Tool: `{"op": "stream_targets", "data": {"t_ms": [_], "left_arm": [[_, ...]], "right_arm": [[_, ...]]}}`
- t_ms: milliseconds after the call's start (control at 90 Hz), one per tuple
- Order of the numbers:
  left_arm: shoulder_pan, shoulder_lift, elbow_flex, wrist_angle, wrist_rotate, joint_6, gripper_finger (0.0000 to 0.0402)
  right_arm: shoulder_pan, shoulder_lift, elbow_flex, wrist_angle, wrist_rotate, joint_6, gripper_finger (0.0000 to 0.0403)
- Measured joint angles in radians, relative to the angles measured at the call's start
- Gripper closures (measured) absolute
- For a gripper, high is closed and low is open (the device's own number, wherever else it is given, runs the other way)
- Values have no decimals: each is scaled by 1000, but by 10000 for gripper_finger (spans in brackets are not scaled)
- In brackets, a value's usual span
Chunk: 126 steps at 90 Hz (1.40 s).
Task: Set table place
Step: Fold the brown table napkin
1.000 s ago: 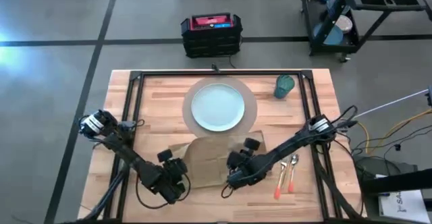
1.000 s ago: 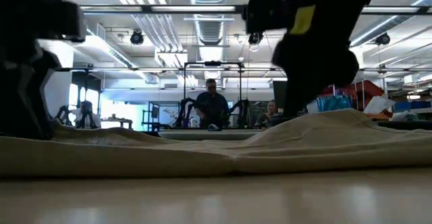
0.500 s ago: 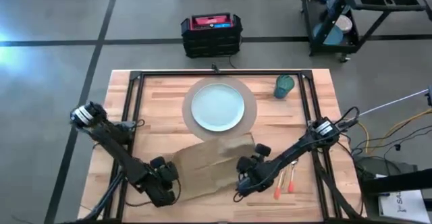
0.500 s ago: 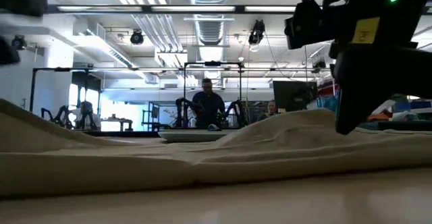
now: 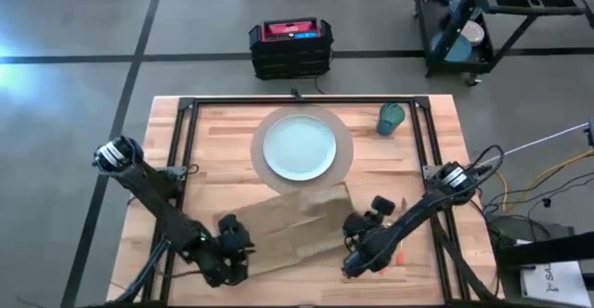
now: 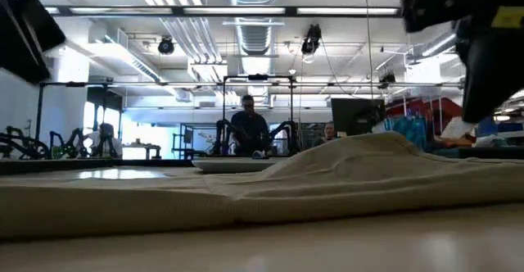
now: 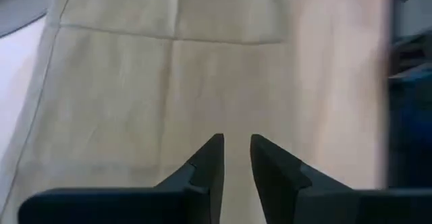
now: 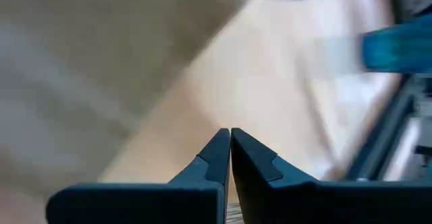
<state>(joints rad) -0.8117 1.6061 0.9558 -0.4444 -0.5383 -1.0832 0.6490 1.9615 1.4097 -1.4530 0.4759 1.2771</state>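
While plate (image 5: 299, 147) on mat (image 5: 345, 150) sits bare, left gripper (image 7: 233, 158) narrow over napkin (image 7: 169, 82); right gripper (image 8: 229, 150) closed.

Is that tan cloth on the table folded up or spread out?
Spread out, not neatly flat: the napkin lies open below the plate, and the low view shows a raised wrinkle in it.

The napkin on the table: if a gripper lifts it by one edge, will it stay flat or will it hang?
The napkin is probably floppy: the low view shows it lying in soft humps and folds, so it would likely drape. It looks thin and light, with crease lines in the left wrist view. A push on the table would probably bunch it rather than slide it whole.
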Motion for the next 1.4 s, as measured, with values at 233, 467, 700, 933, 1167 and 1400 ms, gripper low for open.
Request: {"op": "stream_targets", "data": {"t_ms": [233,467,700,933,1167,1400], "left_arm": [[48,111,-3,0,109,-24,352],[53,96,-43,-84,272,1,380],[54,18,-137,-105,276,-8,400],[54,-81,-220,-62,261,-53,401],[54,-100,-274,20,237,-77,401],[55,-99,-283,49,210,-76,401]], "right_arm": [[-84,-117,-202,213,39,-22,403],[-222,-223,-416,427,67,-109,403],[-329,-287,-529,874,-10,-337,403],[-265,-327,-430,1330,-102,-681,403],[-182,-406,-297,1115,-33,-705,403],[-196,-351,-255,501,113,-282,403]]}}
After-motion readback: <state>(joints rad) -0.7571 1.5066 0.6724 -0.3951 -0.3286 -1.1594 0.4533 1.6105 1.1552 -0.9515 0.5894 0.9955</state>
